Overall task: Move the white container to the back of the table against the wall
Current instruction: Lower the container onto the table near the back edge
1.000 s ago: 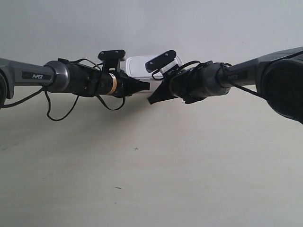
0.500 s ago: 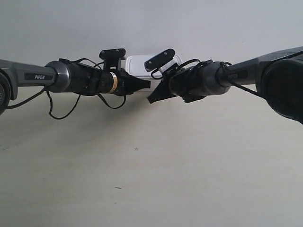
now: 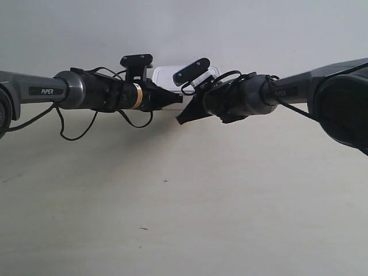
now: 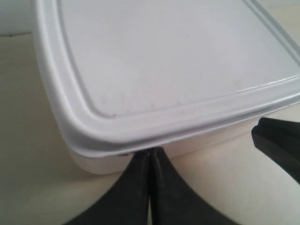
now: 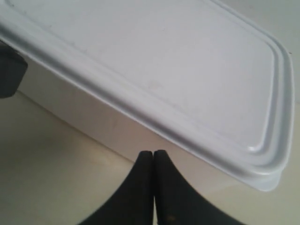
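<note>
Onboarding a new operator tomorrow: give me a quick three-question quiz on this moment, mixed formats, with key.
1. True or false: the left hand and the right hand are both shut, the left one's tips against the white container's side.
2. The container's lid is: A) off B) on, flat C) ajar.
3. Fill in: in the exterior view, the container stands on the table in front of the ___.
Key: 1 true; 2 B; 3 wall.

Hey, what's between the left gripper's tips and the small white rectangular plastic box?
Nothing. In the left wrist view the shut left gripper meets the side of the white rectangular plastic box, with no gap showing.
</note>
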